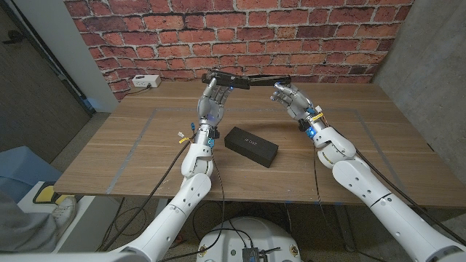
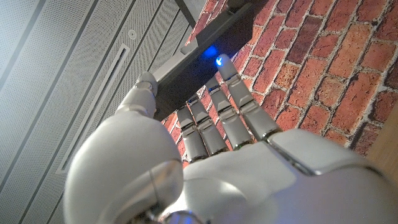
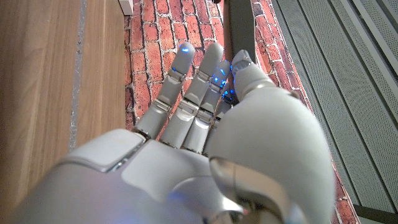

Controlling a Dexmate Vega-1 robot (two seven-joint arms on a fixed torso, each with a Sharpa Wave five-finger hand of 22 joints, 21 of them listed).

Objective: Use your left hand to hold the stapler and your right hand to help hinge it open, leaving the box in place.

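Box [image 1: 251,145] on table [image 1: 131,145], before raised stapler [image 1: 244,78].

1. One black stapler [image 1: 244,78], hinged open into a long line, raised above the far edge of the wooden counter [image 1: 378,145].
2. One flat black rectangular box [image 1: 251,145], lying on the counter below the stapler.
3. Two white robot hands: the left hand [image 1: 212,102] at the stapler's left end, the right hand [image 1: 291,98] at its right end.
4. One white box-shaped device [image 1: 145,81], on the counter's far left corner, well apart from the stapler.
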